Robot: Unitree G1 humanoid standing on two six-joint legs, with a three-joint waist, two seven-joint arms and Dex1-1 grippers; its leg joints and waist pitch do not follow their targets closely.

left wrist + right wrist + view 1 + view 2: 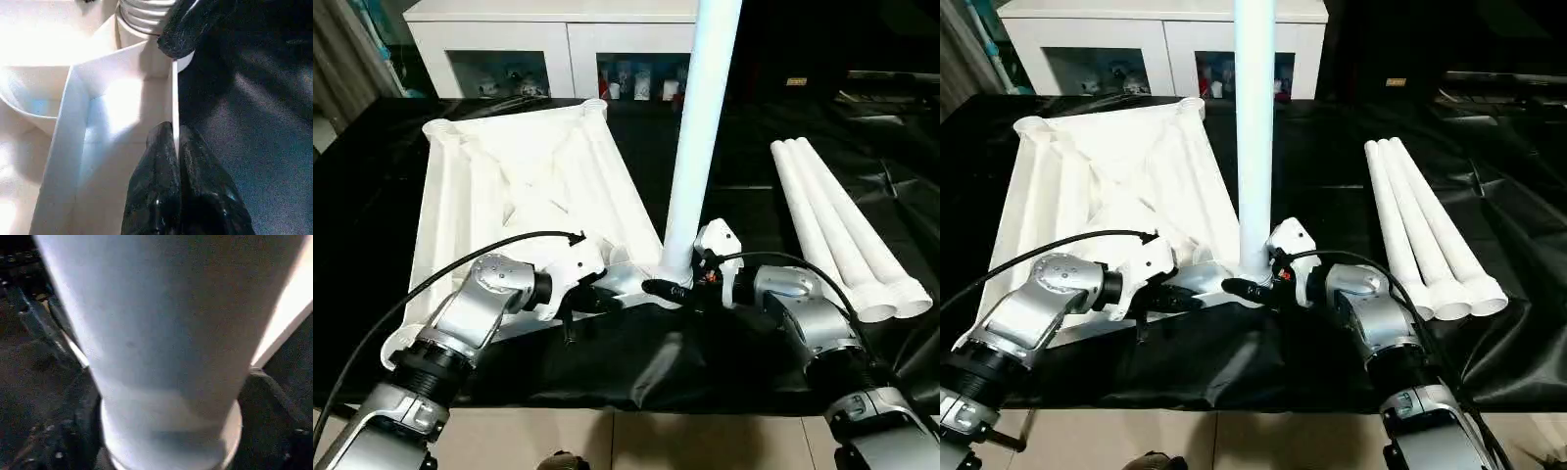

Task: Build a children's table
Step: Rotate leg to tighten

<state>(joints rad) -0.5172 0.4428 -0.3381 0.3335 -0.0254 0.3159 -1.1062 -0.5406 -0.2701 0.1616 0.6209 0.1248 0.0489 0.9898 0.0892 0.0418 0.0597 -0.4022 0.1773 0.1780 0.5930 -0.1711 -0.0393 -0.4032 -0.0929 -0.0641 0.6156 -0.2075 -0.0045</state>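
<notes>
Table top (524, 186) lies underside up on the black-draped surface (1332, 176); one leg (700, 137) stands upright in its near corner socket. My left gripper (173, 147) pinches the top's edge rib; my right gripper (1249, 289) fingers clasp the leg's base. Three legs (1420, 230) lie aside. Risk: an unseated leg tipping if released.

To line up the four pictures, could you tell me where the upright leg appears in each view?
Left eye: upright leg right of centre, its foot in the tabletop's near corner socket.
Right eye: leg centred.
Left wrist: its ribbed base along one edge, beside a black finger.
Right wrist: its shaft up close.
Shared landmark: that near corner socket.
</notes>
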